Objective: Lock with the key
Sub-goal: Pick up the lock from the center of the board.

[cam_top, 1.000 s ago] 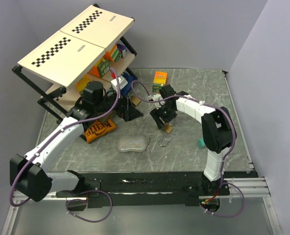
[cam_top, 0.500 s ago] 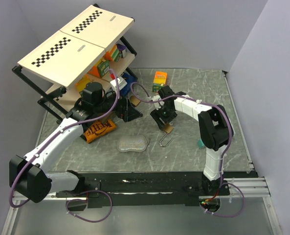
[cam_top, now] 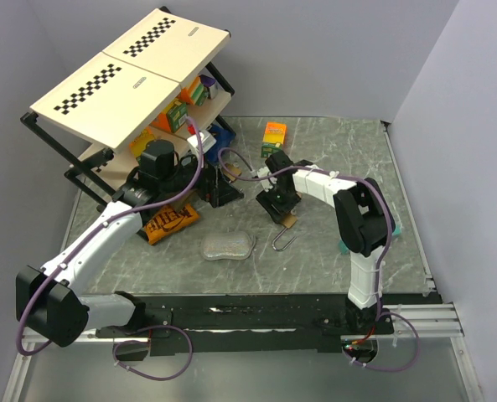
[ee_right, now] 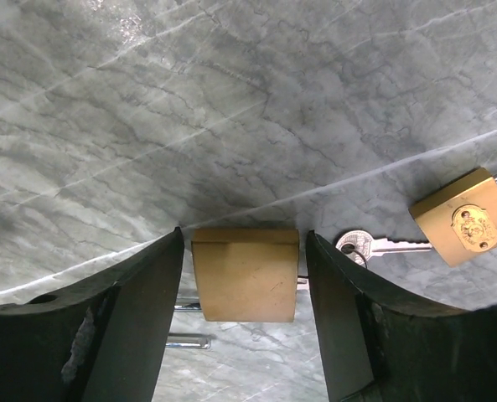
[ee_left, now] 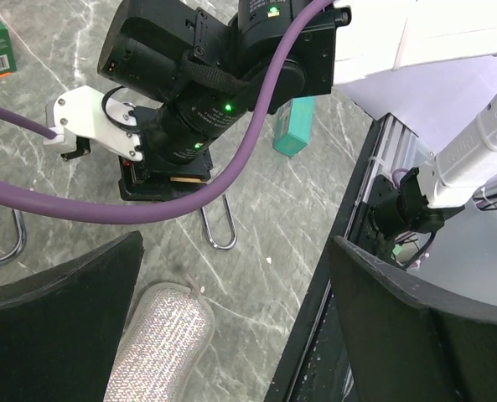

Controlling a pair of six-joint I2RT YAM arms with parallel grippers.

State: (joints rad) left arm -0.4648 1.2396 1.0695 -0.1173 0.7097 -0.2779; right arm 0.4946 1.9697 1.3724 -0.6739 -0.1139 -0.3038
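Observation:
A brass padlock lies on the grey marble table, its steel shackle pointing toward the near edge. My right gripper reaches down over it, one black finger on each side of the brass body, with a thin gap left on both sides. Just behind it lies a silver key, its blade pointing at a second brass padlock; I cannot tell whether it is inserted. My left gripper hangs wide open above the table, holding nothing.
A glittery pouch lies left of the shackle, and an orange snack bag further left. A shelf rack with checkered boards fills the back left. An orange box stands behind, and a teal object sits by the right arm.
The right arm has shifted slightly left over the padlock and its jaws have narrowed around the brass body. The left arm has not moved.

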